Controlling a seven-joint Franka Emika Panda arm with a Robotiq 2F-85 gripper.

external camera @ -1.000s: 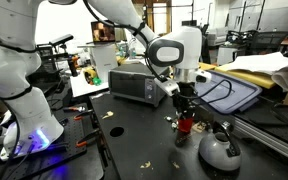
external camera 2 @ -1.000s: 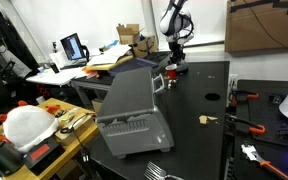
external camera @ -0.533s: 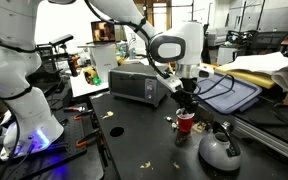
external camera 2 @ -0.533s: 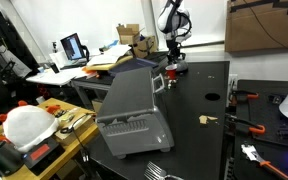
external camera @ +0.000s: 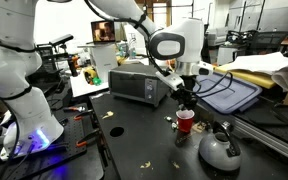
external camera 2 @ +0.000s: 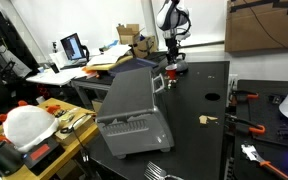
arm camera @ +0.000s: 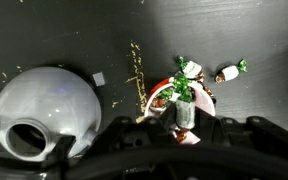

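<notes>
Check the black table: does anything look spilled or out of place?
Yes. Dry straw-like scraps lie scattered over the black table, and a wrapped candy lies loose beside the red cup, like litter.

Arm (external camera: 119, 15): white, glossy, rounded shells, dark seams at the joints. Far off in an exterior view, arm (external camera 2: 170, 15) small, white with black bands.
Lower links (external camera: 14, 60): bulky white casings, bulb-shaped.
Base (external camera: 29, 138): white, lit blue-violet around the foot.
Wrist housing (external camera: 176, 45): white drum, black ring on its face, grey disc inside.
Gripper (external camera: 187, 97): black, blocky, with narrow dark fingers. In wrist view, gripper (arm camera: 184, 112) a blurred black body along the lower edge, fingers black.
</notes>
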